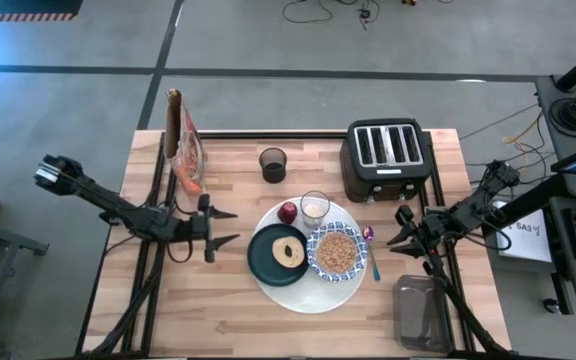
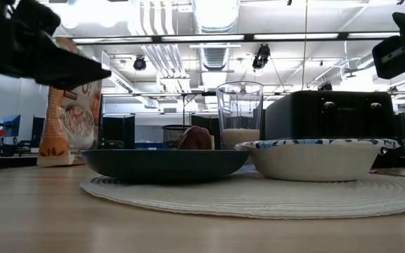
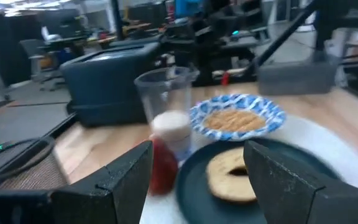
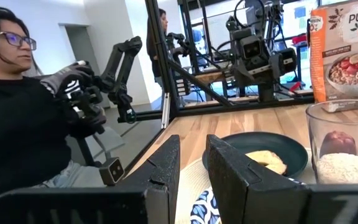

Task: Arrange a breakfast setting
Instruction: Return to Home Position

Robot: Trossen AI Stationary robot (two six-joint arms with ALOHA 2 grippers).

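1. Looking at the left gripper (image 1: 234,226): fingers wide apart, holding nothing, just left of the mat (image 1: 308,298).
2. Right gripper (image 1: 392,228): open only a little, empty, just right of the spoon (image 1: 371,252).
3. On the mat: plate (image 1: 263,262) with bagel (image 1: 289,250), bowl (image 1: 337,251) beside it, glass (image 1: 315,208) and apple (image 1: 287,212) at the edge nearer the toaster (image 1: 385,150).
4. Spoon lying by the bowl's right side, touched by no gripper.

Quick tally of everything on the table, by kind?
Food pieces: 2, bagel, red apple
Dishes: 2, dark plate, patterned bowl
Cups: 2, clear glass, dark cup
Spoon: 1
Toaster: 1
Cereal box: 1
White mat: 1
Bin: 1
Total: 11
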